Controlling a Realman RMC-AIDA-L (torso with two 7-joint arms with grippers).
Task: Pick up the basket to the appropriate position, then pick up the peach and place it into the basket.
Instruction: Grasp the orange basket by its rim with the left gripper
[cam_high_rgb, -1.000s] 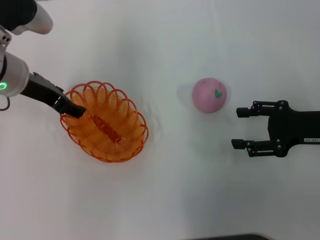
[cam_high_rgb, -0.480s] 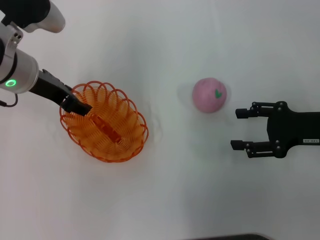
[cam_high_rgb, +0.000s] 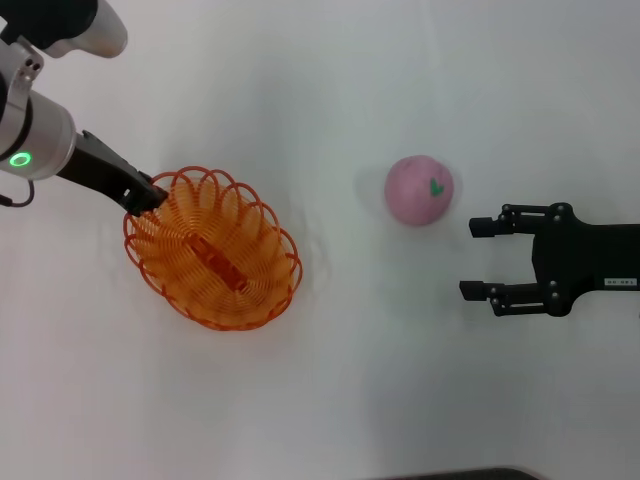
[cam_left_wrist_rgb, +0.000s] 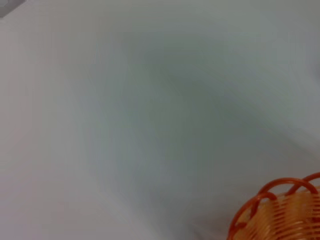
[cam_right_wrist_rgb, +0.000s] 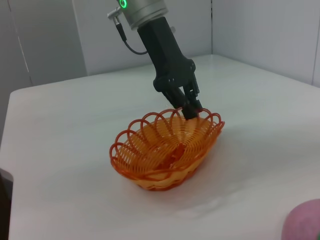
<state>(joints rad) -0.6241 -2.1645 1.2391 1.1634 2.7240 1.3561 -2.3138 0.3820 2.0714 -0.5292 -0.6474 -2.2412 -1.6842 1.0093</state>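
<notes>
Left end effector (cam_high_rgb: 152, 196) pinching the basket (cam_high_rgb: 213, 251) rim – right end effector (cam_high_rgb: 482, 258) spread

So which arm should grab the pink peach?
The right one, probably. The right gripper is open and sits on the peach side of the table, close by. The left gripper is busy, closed on the rim of the basket, farther from the peach.

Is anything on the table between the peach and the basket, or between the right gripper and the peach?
Nothing visible. Bare white table lies between the peach and the basket, and between the open right gripper and the peach.
</notes>
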